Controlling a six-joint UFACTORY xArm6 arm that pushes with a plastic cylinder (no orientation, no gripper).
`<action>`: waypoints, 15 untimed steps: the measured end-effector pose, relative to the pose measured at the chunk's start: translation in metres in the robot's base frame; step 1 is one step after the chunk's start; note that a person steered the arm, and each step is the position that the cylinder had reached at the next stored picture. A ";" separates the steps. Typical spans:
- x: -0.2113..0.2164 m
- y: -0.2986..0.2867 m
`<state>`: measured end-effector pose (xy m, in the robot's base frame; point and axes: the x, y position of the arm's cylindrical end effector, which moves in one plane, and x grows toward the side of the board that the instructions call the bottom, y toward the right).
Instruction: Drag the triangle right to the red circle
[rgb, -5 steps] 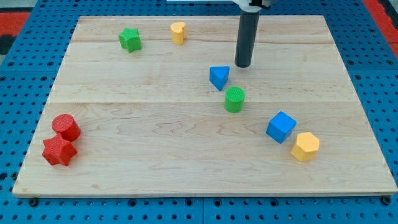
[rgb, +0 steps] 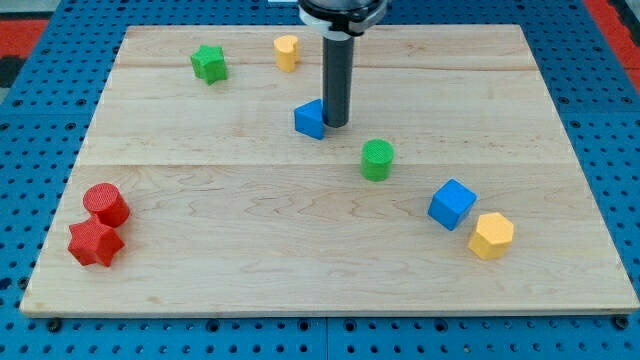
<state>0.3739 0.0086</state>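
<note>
The blue triangle (rgb: 310, 119) lies on the wooden board (rgb: 250, 250), above the middle. My tip (rgb: 336, 124) touches the triangle's right side. The red circle (rgb: 106, 204) sits near the board's left edge, low down, far to the lower left of the triangle. A red star-like block (rgb: 96, 243) lies just below the red circle, touching it.
A green star (rgb: 209, 64) and a yellow block (rgb: 287, 52) lie near the top. A green cylinder (rgb: 377, 160) sits to the lower right of my tip. A blue cube (rgb: 452, 204) and a yellow hexagon (rgb: 490, 236) lie at the lower right.
My tip has moved left and slightly down, onto the triangle's right side. The blue triangle has slid left about 40 pixels. The other blocks have not moved.
</note>
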 end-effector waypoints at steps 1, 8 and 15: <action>-0.011 -0.015; 0.032 -0.125; 0.106 -0.139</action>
<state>0.4799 -0.1300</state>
